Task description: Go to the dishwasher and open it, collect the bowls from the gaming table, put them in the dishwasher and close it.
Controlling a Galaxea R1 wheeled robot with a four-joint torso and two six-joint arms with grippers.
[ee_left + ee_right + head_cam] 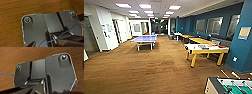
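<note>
Gaming table [206, 48] with yellow legs at right, blue table-tennis table [144, 39] far left, wood-look floor [146, 70], pincer states impossible to tell.

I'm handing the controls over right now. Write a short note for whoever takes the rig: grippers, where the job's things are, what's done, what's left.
Grippers: both wrist cameras look down on brown wood-look floor; the fingers cannot be made out, so their state is unknown, and nothing can be seen held.
Position: in an open games room. The gaming table, white-topped with yellow legs, stands ahead on the right by the blue wall, with small colourful items on top; the bowls cannot be picked out from here.
Also around: a blue table-tennis table ahead on the left, a table-football table close at the lower right.
Done: cannot be told from here; dishwasher state unknown.
Left: collecting the bowls, loading, closing.
</note>
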